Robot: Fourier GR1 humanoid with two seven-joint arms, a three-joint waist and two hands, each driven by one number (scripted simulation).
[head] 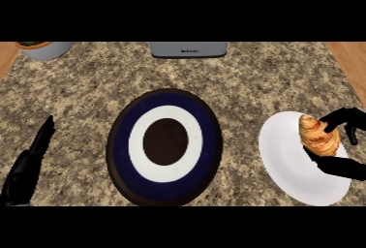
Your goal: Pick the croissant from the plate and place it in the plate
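The croissant (318,136) is on the right half of the white plate (289,164), which stands at the right side of the granite counter (85,87). Its long axis runs from far to near. The far tip leans a little to the left and the near tip a little to the right. I cannot tell if it rests on the plate or is already a bit above it.

The right hand (343,167) comes in from the right edge and is curled round the croissant. Its fingers (342,117) bend over the far part of the pastry, and the thumb side lies at the near end, so the croissant is pinched between them.

The left hand (28,164) shows at the near left, on its side. Its fingers are straight, pressed together, and point to the far side. It holds nothing.

In the middle stands a dark blue plate (123,145) with a white ring and a brown centre, well apart from both hands. At the far edge there is a grey appliance (189,49), and at the far left a grey pot (47,50).
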